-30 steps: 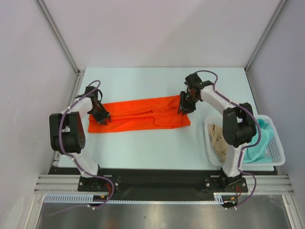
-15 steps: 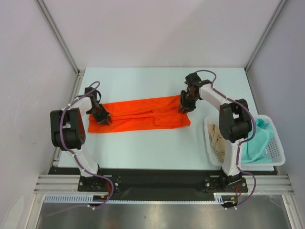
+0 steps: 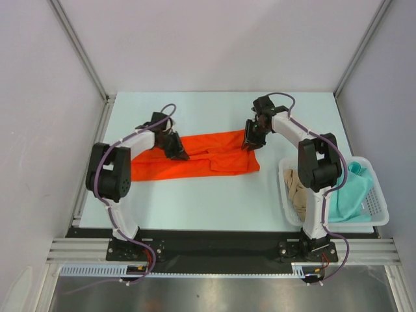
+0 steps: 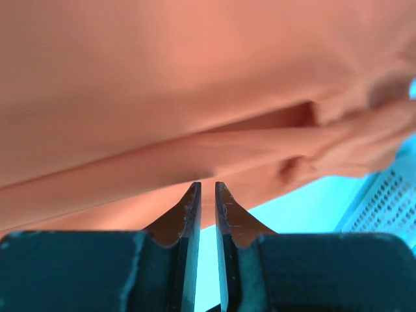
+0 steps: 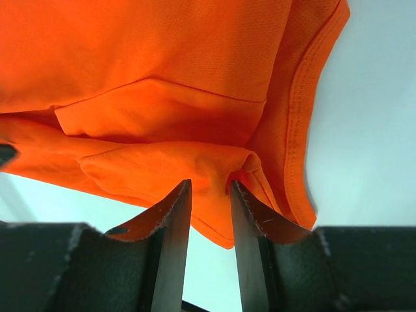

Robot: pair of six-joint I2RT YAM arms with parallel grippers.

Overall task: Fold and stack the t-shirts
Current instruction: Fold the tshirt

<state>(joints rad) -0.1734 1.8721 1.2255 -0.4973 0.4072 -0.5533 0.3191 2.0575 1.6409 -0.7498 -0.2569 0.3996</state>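
Note:
The orange-red t-shirt (image 3: 214,156) lies in a long band across the middle of the table. My left gripper (image 3: 177,151) is over its left-middle part. In the left wrist view the jaws stand almost together and the left gripper (image 4: 208,185) meets a fold of the shirt (image 4: 162,84) at its tips. My right gripper (image 3: 251,140) is at the shirt's far right corner. In the right wrist view the right gripper (image 5: 210,185) is part open at a bunched fold of the shirt (image 5: 162,58). The beige t-shirt (image 3: 298,188) and the teal t-shirt (image 3: 351,192) lie crumpled in the basket.
A white mesh basket (image 3: 383,211) stands at the table's near right edge, beside the right arm's base; its mesh (image 4: 390,195) shows in the left wrist view. Frame posts and walls bound the table at the back and sides.
My left gripper has swung from the shirt's left end to its left-middle part, its jaws closing. The shirt's left end is now partly hidden by my left arm. The right gripper has barely moved.

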